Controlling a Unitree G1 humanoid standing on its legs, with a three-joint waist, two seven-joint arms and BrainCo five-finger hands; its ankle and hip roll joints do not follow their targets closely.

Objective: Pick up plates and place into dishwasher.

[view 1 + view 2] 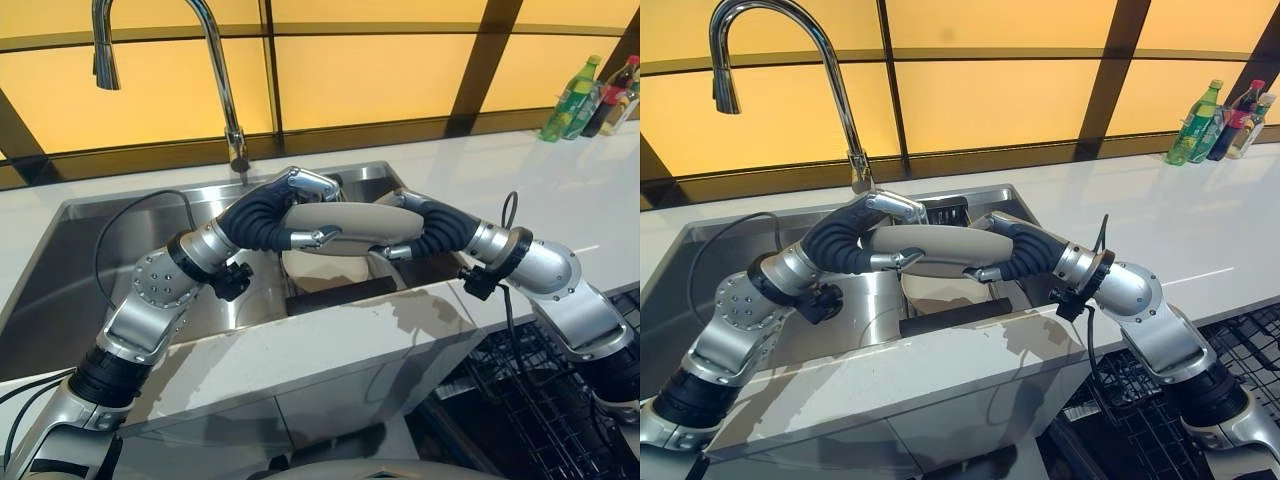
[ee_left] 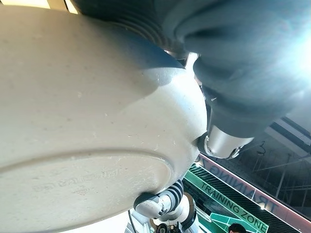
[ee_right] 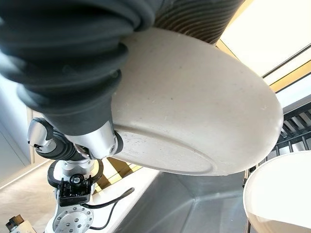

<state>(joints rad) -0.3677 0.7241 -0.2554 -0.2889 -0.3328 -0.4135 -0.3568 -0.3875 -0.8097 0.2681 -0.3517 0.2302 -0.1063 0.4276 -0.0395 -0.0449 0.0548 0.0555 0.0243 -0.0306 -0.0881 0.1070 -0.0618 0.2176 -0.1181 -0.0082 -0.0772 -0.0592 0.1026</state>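
Two robot hands, the left hand (image 1: 300,200) and the right hand (image 1: 415,225), were on one beige plate (image 1: 335,228) above a single steel sink (image 1: 90,250). At least one more plate (image 1: 325,272) stood in the basin below. One arched faucet (image 1: 215,70) rose behind the sink. Three bottles (image 1: 590,95), one green and two darker, stood together on the white counter (image 1: 560,190). One dark dishwasher rack (image 1: 520,400) lay beside the counter.

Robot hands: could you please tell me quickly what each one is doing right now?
Left robot hand: shut on the beige plate.
Right robot hand: shut on the same plate.
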